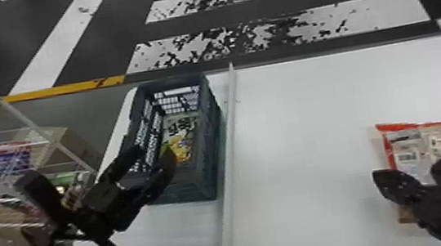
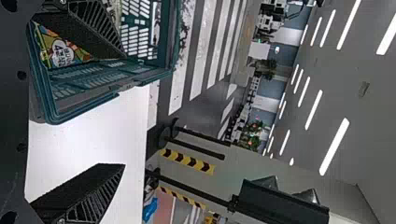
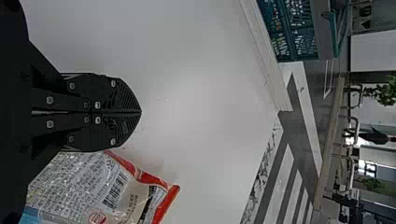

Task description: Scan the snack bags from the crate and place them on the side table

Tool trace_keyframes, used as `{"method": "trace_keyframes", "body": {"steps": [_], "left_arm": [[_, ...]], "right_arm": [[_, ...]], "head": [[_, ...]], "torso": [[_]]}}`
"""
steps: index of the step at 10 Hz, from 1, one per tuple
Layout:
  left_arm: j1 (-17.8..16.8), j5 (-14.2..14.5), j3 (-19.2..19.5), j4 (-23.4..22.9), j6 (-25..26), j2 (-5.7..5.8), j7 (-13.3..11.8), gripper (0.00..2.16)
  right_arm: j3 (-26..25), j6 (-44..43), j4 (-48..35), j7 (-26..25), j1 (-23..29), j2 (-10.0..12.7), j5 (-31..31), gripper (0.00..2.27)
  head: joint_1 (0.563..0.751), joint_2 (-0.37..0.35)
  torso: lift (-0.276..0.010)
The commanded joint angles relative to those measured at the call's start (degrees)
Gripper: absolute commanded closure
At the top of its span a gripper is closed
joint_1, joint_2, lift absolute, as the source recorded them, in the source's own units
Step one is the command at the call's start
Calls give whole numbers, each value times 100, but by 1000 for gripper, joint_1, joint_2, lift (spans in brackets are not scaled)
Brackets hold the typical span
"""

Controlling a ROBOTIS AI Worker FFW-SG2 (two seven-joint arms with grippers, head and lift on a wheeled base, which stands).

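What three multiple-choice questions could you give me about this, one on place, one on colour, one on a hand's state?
1. Where does the yellow-printed snack bag lie?
A) on the wire rack
B) inside the crate
C) on the floor

2. What colour edges the snack bag near the right hand?
A) red
B) green
C) purple

3. How are the fingers of the left hand?
A) pressed together
B) clamped on a bag
C) apart

Key:
1 B: the crate's walls surround it.
2 A: a red border shows.
3 C: a wide gap parts the tips.
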Motion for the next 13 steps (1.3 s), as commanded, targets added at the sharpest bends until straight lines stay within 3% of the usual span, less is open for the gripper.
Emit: {"method": "trace_keyframes", "body": {"steps": [1,11,12,13], "left_arm": [[4,0,6,0,0,-15,-7,29],[30,9,-3,-18,0,-15,-24,29],[30,9,-3,-27,0,-15,-24,29],[48,9,6,-62,0,-15,-24,29]], "right_arm": [[-16,9,-7,0,43,-30,-6,2013],[-245,-114,-148,26,280,-118,-50,2007],[-306,-325,-446,26,464,-118,-252,1855],[-535,-554,-860,26,667,-109,-797,1220]], "head": [[695,283],[695,252],[695,251],[695,257]], "torso": [[-94],[-94],[-94],[-94]]}}
